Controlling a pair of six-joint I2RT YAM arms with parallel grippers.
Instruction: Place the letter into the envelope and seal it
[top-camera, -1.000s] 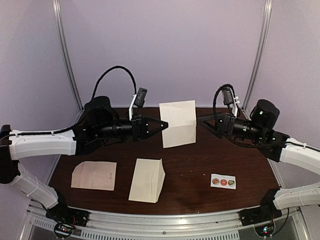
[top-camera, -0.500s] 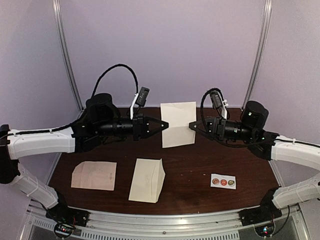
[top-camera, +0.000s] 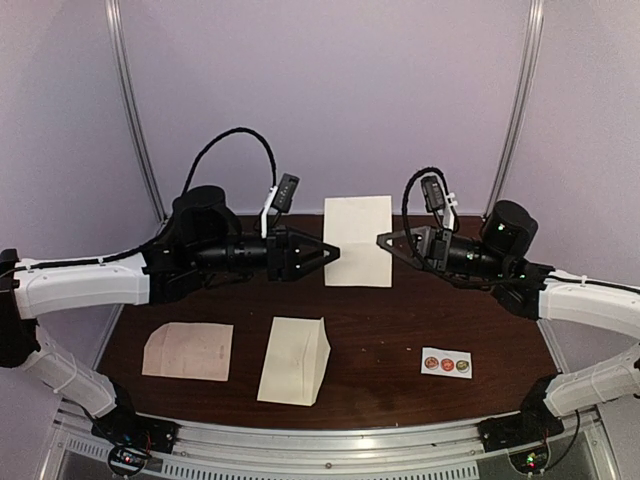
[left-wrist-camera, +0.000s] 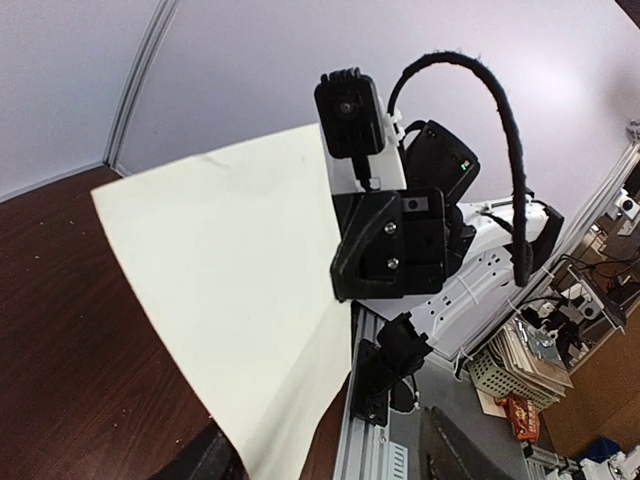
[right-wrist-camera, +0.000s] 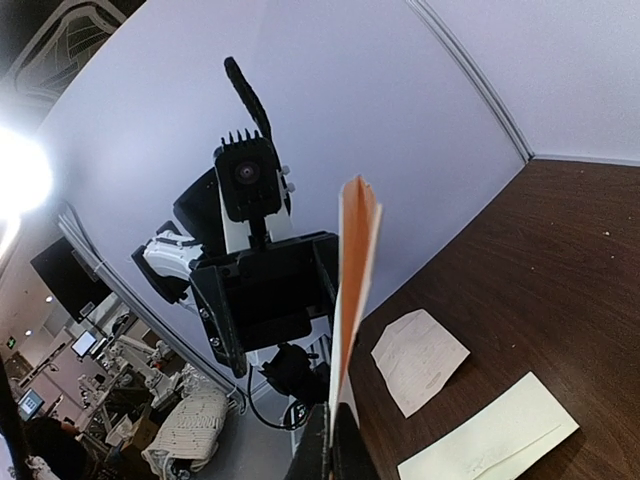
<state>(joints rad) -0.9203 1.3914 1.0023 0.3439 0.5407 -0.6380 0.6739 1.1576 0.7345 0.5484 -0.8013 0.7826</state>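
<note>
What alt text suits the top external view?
A paper sheet hangs upright above the table, pinched at its right edge by the right pincer; the left pincer is open at its left edge. The envelope lies on it.

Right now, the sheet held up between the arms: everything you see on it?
The sheet is plain cream paper, roughly rectangular, one crease across it. It stands upright above the table's far middle. The right pincer is shut on its right edge; the left pincer is open at its left edge.
</note>
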